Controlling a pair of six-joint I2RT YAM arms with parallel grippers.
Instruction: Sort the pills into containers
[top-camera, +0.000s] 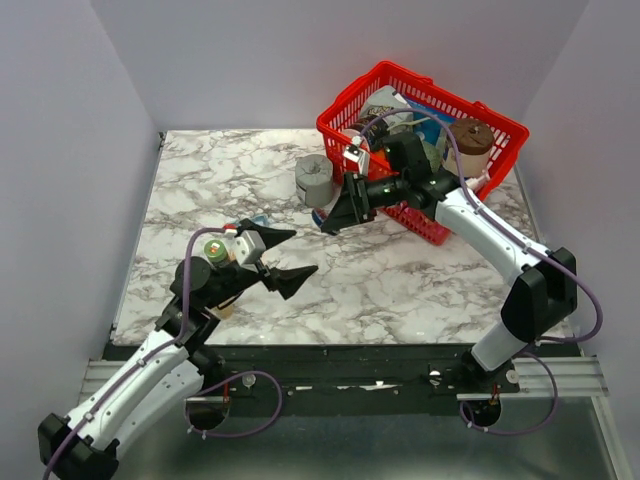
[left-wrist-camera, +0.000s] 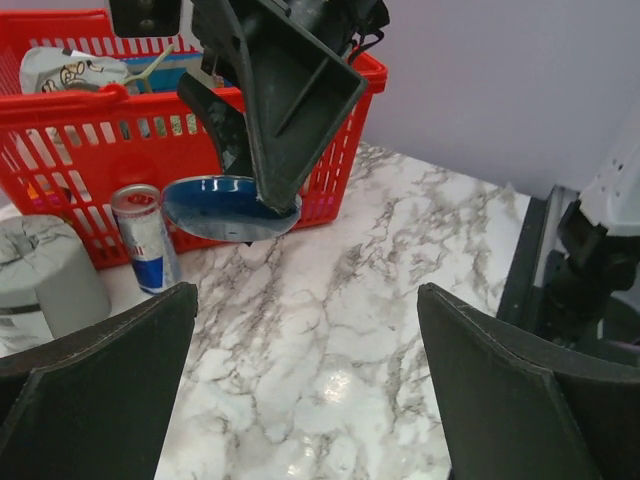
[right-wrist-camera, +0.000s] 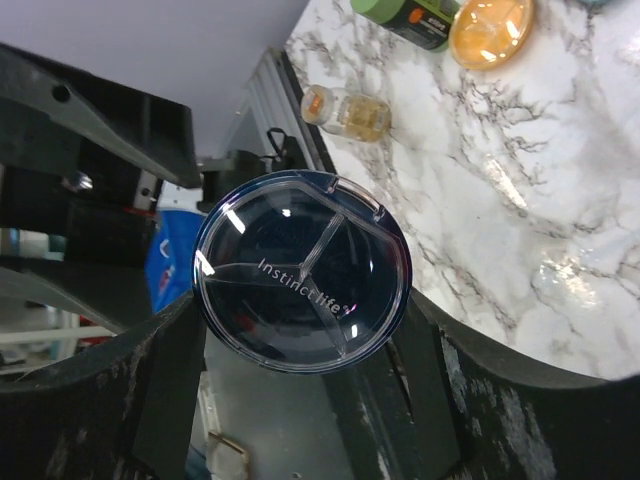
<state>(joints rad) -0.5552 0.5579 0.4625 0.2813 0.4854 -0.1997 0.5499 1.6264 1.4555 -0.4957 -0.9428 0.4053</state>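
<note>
My right gripper (top-camera: 335, 215) is shut on the dark blue dish (right-wrist-camera: 300, 270), a round divided container with a clear lid, and holds it tilted above the table in front of the basket. The dish also shows in the left wrist view (left-wrist-camera: 225, 205), pinched at its edge. The orange dish (right-wrist-camera: 490, 28) sits on the marble table next to a green-capped bottle (right-wrist-camera: 410, 15). A small amber pill bottle (right-wrist-camera: 345, 112) stands upright near the table's front edge. My left gripper (top-camera: 295, 255) is open and empty above the table (left-wrist-camera: 330, 330), facing the right gripper.
The big red plastic basket (top-camera: 420, 150), full of items, stands at the back right. A grey notched round block (top-camera: 315, 178) and a small blue and silver can (left-wrist-camera: 145, 238) stand just left of it. White walls close in the table on three sides.
</note>
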